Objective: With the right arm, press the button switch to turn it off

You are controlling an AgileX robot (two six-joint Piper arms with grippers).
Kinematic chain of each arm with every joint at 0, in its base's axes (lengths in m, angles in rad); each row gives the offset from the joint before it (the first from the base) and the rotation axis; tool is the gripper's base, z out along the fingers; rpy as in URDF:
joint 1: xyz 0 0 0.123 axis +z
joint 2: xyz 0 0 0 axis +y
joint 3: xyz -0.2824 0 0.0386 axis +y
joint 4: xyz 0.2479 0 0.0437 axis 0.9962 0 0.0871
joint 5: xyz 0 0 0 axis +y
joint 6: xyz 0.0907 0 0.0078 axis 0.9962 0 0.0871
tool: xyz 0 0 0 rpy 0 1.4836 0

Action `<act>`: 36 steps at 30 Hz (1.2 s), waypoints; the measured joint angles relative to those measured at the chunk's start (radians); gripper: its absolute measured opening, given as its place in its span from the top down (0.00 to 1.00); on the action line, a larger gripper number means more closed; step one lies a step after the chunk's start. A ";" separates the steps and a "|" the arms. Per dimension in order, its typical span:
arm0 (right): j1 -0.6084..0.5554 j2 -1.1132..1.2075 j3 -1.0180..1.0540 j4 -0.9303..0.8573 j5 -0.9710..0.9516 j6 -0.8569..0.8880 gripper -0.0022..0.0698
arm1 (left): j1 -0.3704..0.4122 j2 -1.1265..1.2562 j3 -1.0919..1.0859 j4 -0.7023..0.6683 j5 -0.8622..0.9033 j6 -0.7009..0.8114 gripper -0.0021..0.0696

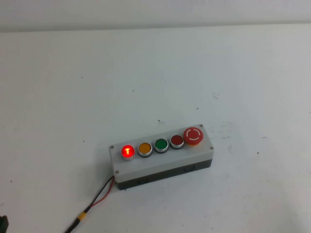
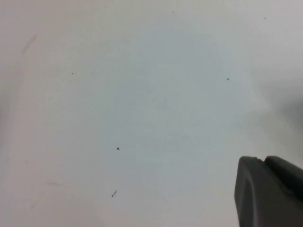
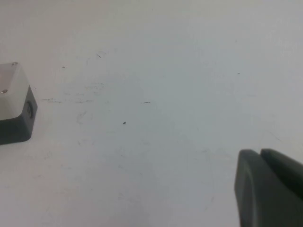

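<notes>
The button switch (image 1: pixel 128 151) glows bright red at the left end of the row on the grey box (image 1: pixel 163 167), which lies near the middle of the white table. Neither arm shows in the high view. In the right wrist view my right gripper (image 3: pixel 259 152) hangs over bare table with its two dark fingers together, shut and empty. One end of the grey box (image 3: pixel 13 101) shows far across that view, and the button is out of that view. In the left wrist view my left gripper (image 2: pixel 261 160) is shut and empty over bare table.
Along the box's row stand an orange button (image 1: pixel 145 149), a green button (image 1: pixel 161 145), a darker red button (image 1: pixel 176 141) and a big red mushroom button (image 1: pixel 193 135). Red and black wires (image 1: pixel 99 196) run from the box's left end towards the front edge.
</notes>
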 joint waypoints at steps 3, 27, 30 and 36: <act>0.000 0.000 0.000 0.000 0.000 0.000 0.99 | 0.000 0.000 0.000 0.000 0.000 0.000 0.97; 0.000 0.000 0.000 0.050 -0.020 0.000 0.99 | 0.000 0.000 0.000 0.000 0.000 0.000 0.97; 0.000 0.000 0.000 0.101 -0.030 0.000 0.99 | 0.000 0.000 0.000 0.000 0.000 0.000 0.97; 0.000 0.000 0.000 0.240 -0.075 0.000 0.99 | 0.000 0.000 0.000 0.000 0.000 0.000 0.97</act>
